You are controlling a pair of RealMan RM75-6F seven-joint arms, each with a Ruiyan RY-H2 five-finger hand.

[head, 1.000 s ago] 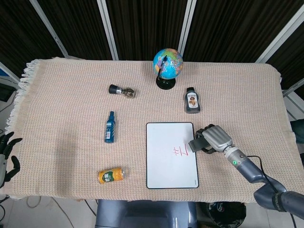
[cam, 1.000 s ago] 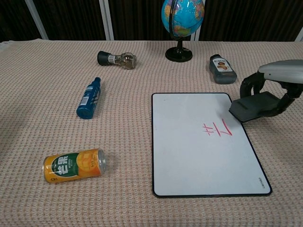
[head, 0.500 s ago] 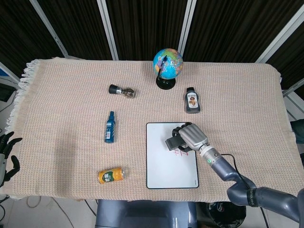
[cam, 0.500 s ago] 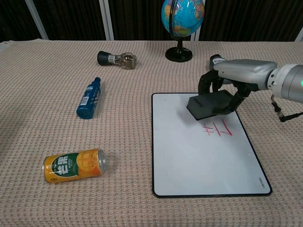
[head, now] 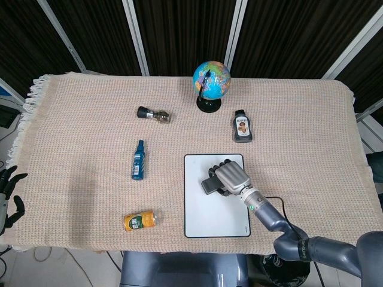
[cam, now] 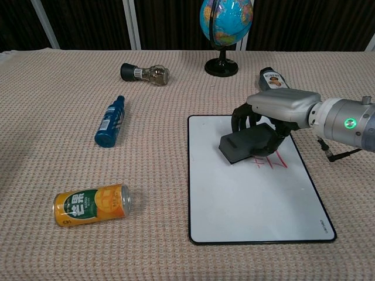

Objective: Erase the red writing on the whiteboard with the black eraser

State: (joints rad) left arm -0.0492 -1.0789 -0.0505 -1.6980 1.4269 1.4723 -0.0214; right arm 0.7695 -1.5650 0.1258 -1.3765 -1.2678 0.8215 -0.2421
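Your right hand (cam: pixel 275 111) holds the black eraser (cam: pixel 246 143) under its fingers, over the whiteboard (cam: pixel 246 199), partly covering the red writing (cam: pixel 270 161).

Red writing (cam: pixel 270 161) mostly hidden under black eraser (cam: pixel 247 143) and right hand (cam: pixel 275 111). Globe (cam: pixel 226 20) top cropped in chest view. Left hand (head: pixel 7 194) cut by head-view edge.
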